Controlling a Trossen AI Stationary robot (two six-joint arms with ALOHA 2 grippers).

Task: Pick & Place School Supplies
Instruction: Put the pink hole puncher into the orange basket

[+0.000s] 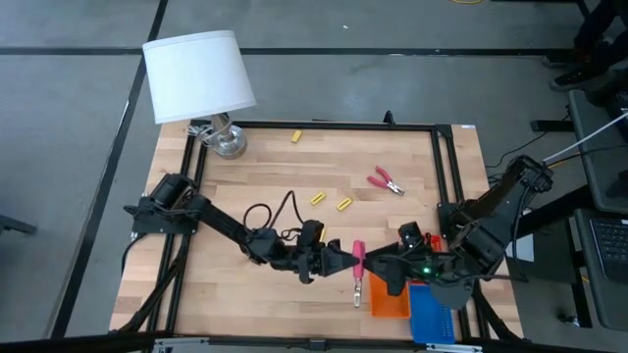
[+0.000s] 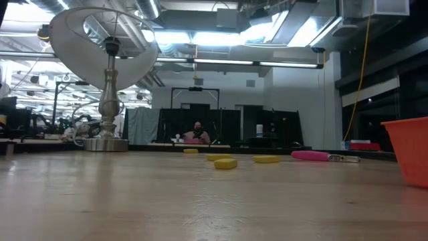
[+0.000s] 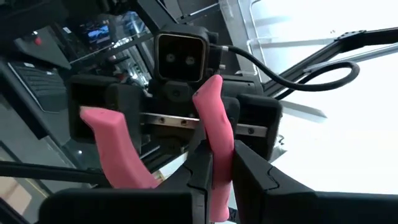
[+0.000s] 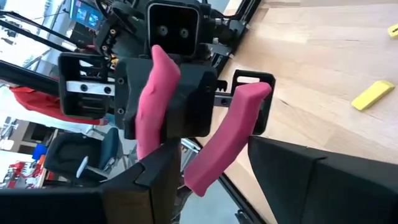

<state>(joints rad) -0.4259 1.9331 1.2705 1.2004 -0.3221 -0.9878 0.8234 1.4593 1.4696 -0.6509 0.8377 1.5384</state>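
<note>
A pink-red-handled scissor-like tool [image 1: 358, 260] hangs between my two grippers above the table's near middle, its metal end [image 1: 356, 292] toward the near edge. My left gripper [image 1: 339, 260] is shut on one handle. My right gripper [image 1: 378, 265] faces it, open, with the other handle [image 4: 214, 149] standing between its spread fingers. A second such tool [image 1: 386, 181] lies flat farther back, also in the low view [image 2: 321, 156]. Four small yellow blocks [image 1: 317, 198] [image 1: 343, 204] [image 1: 295, 136] lie on the wood. The yellow-orange packs do not show. My left gripper pinches one pink handle [image 3: 214, 146] of the tool between its two fingers [image 3: 249, 171], coming level from the table's left. The handle stands up past the fingertips; the second handle [image 3: 112, 149] splays off to one side. The tool is lifted clear of the table.
A white-shaded lamp [image 1: 201, 78] stands at the far left corner. Orange [image 1: 390, 299] and blue [image 1: 432, 314] trays sit near the right arm at the near right. A black cable [image 1: 270, 211] loops above the left arm. Bare wood lies in the middle.
</note>
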